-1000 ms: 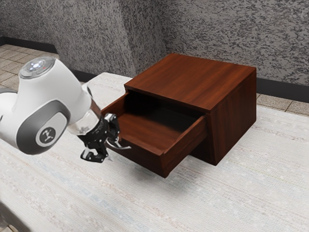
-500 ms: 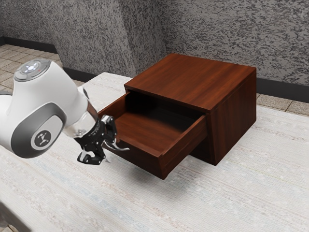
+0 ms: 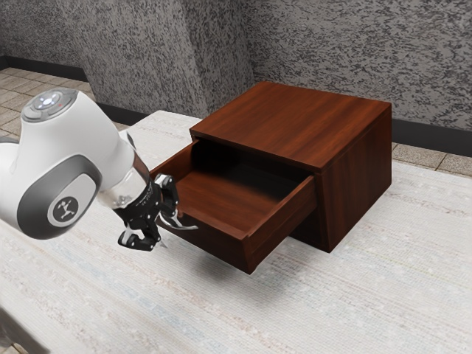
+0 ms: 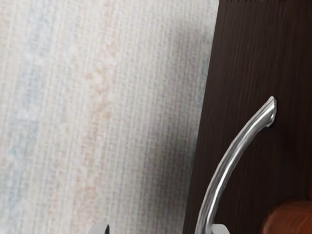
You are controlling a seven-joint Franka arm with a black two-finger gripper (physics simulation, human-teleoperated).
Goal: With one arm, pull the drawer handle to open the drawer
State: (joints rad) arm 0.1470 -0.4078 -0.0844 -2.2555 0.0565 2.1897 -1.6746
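- while the white arm reaches in from the exterior view's left, its black jaws sit left of the frame's centre, just below mid-height, right at the front of the drawer.
- the drawer stands pulled well out of the dark red wooden cabinet, its hollow inside open to view, and it juts toward the lower left of the frame with its shadow on the tabletop beneath.
- the curved silver handle is fixed to the drawer's front panel, and the jaws are at that handle.
- in the wrist view the handle arcs across the dark front panel; one end meets the wood and the rest runs in toward the hand.
- the jaws stand wide: two grey fingertips show well apart, with the handle running between them, close against one and far from the other.
- the far fingertip has the pale woven tabletop behind it.
- a blurred reddish-brown patch lies beside the handle, close to the hand; i cannot tell what it is.
- the cabinet fills the centre and upper right of the exterior frame and rests on the tabletop.
- a grey speckled wall runs along the top of the frame, and tiled floor shows at the upper left.
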